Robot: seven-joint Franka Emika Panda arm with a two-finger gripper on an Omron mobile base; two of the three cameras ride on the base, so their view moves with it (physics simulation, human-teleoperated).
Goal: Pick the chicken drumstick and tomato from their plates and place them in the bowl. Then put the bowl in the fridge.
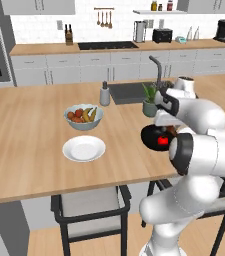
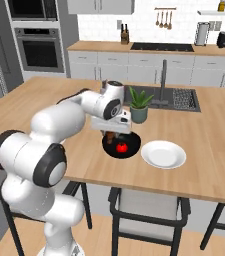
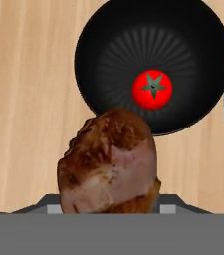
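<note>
Wooden worktop (image 3: 29, 99) under me, my fingers (image 3: 108, 211) clamped on the chicken drumstick (image 3: 108, 167), hovering by the black bowl (image 3: 108, 30) with the tomato (image 3: 152, 89) mid-frame.

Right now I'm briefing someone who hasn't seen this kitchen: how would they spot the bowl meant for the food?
Start at the wooden island counter with the sink, and find the potted plant beside the basin. Just in front of it, left of an empty white plate, sits the black bowl. Unlike the grey-blue fruit bowl, it is glossy black and holds one red tomato.
</note>
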